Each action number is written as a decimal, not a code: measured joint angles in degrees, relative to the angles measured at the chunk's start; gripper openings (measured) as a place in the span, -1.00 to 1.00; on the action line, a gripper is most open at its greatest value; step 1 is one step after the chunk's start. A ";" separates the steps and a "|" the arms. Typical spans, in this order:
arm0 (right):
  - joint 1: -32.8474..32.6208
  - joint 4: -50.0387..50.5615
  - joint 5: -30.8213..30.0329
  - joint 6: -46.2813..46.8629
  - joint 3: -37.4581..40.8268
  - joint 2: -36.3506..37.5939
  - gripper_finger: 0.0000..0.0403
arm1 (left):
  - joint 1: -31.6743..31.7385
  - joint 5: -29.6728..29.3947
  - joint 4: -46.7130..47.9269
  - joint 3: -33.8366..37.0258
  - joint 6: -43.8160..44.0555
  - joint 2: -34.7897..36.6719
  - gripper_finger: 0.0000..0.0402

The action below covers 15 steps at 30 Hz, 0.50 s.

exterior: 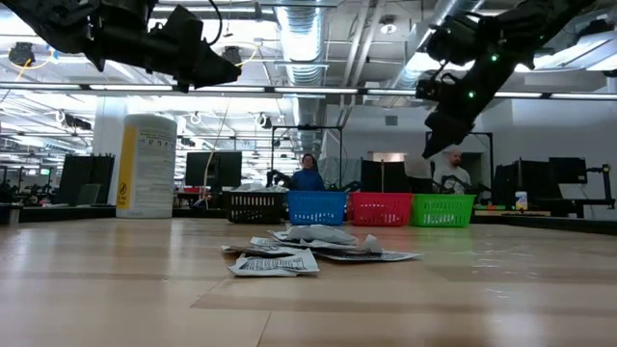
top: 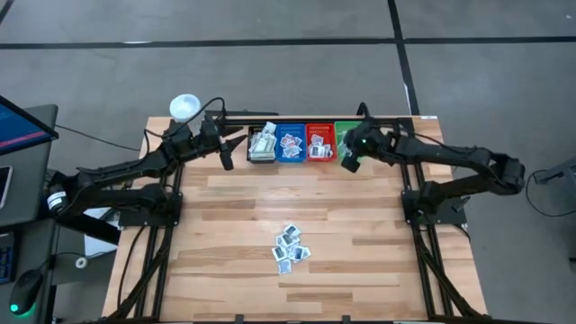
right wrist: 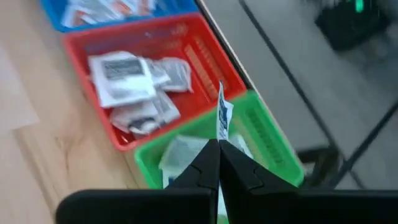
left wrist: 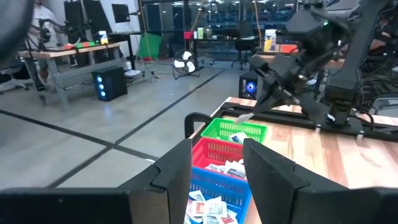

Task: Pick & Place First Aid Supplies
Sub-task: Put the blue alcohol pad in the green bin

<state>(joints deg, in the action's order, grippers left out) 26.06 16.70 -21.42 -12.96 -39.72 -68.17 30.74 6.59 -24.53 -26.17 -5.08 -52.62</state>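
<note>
A thin white packet (right wrist: 223,118) with blue print stands on edge, clamped between the closed fingers of the right hand (right wrist: 219,144) above the green bin (right wrist: 273,149). Beside it sit the red bin (right wrist: 205,56) and blue bin (right wrist: 56,18), both holding packets. More packets lie in a loose pile (top: 290,247) mid-bench. The left hand (left wrist: 214,165) hangs to the left of the bins, fingers apart and empty.

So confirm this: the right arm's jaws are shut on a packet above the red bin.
Not quite. The right gripper is shut on a packet, but above the green bin, not the red bin beside it. The right wrist view shows this.
</note>
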 joint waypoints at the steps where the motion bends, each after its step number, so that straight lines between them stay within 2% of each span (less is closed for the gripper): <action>1: -0.82 -0.93 0.09 -2.05 0.00 0.01 -1.00 | 0.00 -0.14 0.01 0.00 -0.01 0.00 -0.28; 7: -9.17 -9.82 0.44 -20.20 -0.02 1.85 -1.00 | 0.00 -0.57 0.02 0.00 -0.17 -1.13 -0.28; 11: -14.53 -13.97 -0.06 -27.99 -0.69 3.44 -1.00 | 0.00 -0.56 0.03 0.00 0.89 -2.69 -0.28; 15: -19.34 -13.98 -6.41 -30.36 -3.25 3.79 -1.00 | 0.00 -0.55 0.01 0.00 1.07 -4.11 -0.28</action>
<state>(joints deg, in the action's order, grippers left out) 6.72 2.72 -27.83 -43.32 -42.97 -64.38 30.74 6.04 -24.52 -26.17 -4.01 -56.73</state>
